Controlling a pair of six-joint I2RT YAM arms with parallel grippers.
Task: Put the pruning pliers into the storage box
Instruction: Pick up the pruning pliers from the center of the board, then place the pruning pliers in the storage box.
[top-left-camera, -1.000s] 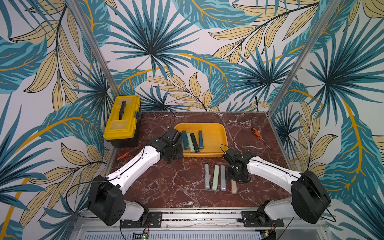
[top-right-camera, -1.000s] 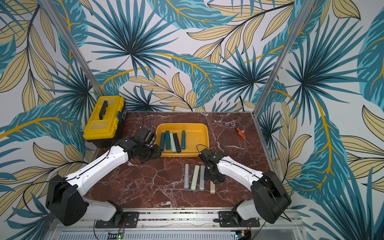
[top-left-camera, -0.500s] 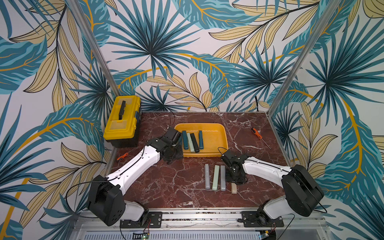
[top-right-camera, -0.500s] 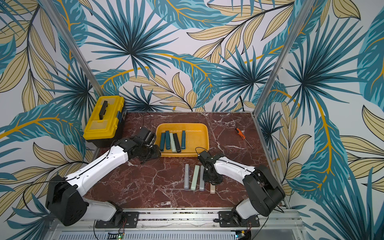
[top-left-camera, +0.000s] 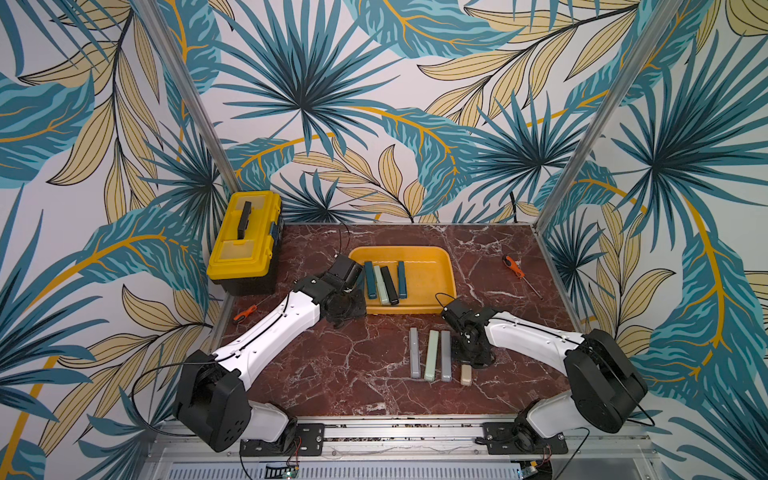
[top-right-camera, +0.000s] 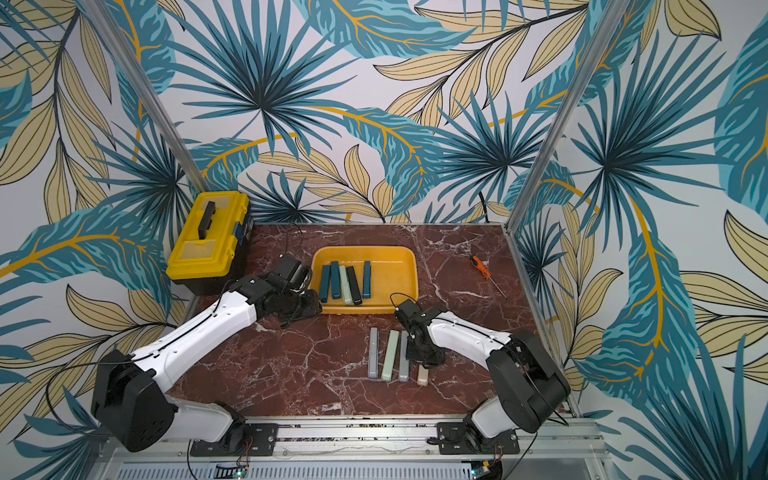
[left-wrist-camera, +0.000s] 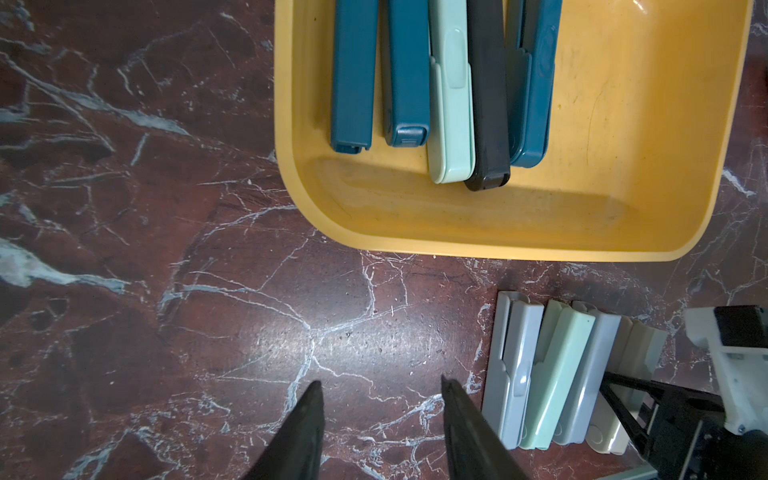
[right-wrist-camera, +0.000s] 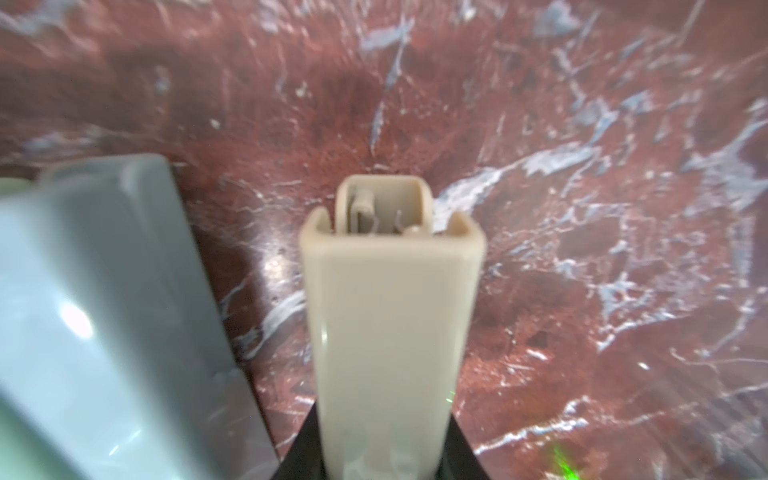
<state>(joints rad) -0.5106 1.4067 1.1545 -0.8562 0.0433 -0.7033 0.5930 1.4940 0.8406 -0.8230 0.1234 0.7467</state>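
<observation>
The box (top-right-camera: 405, 270) — a shallow yellow-orange tray — holds five pliers (top-right-camera: 345, 284) side by side in its left part: two teal, mint, black, teal. Four more lie in a row on the tabletop (top-right-camera: 311, 353) just before it — grey bar (top-right-camera: 373, 352), mint bar (top-right-camera: 390, 354), second grey bar (top-right-camera: 403, 355), and beige bar (top-right-camera: 422, 376), gripped by the right tool (right-wrist-camera: 384, 440).

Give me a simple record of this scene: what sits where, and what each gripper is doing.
container: storage box, a shallow yellow-orange tray
inside it: five pruning pliers side by side, three dark teal, one mint, one black
outside it: row of three bars, grey, mint, grey; beige piece beside them
right gripper: shut on the beige piece
left gripper: open, empty, beside the box
extras: closed yellow toolbox; two orange-handled screwdrivers
</observation>
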